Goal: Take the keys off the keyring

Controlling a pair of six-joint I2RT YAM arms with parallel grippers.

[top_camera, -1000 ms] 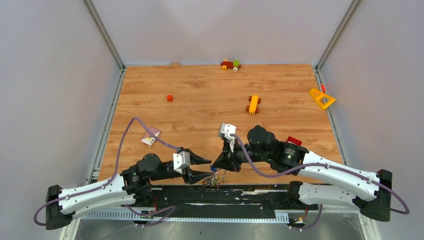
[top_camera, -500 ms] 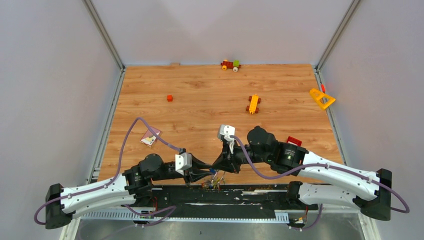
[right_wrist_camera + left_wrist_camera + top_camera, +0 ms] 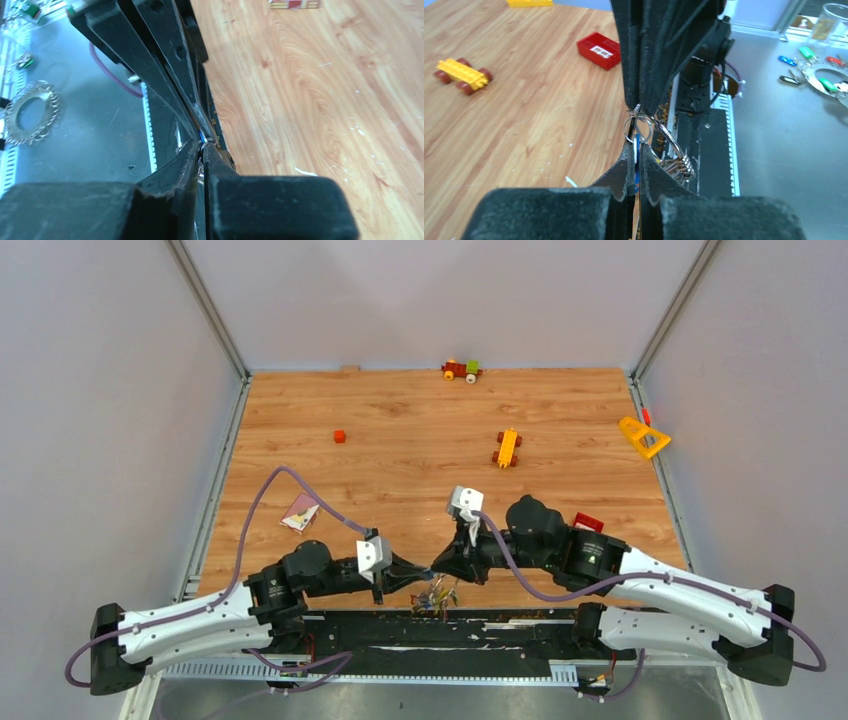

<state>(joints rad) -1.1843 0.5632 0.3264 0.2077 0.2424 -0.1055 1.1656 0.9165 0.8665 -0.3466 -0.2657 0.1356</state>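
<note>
Your left gripper (image 3: 635,150) pinches the blue-tagged key (image 3: 637,141) while your right gripper (image 3: 202,146) clamps the keyring (image 3: 673,145) above the table (image 3: 400,440) edge, braced for pulling them apart.

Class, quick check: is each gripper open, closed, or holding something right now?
Left gripper: closed on a blue-tagged key.
Right gripper: closed on the keyring.
</note>
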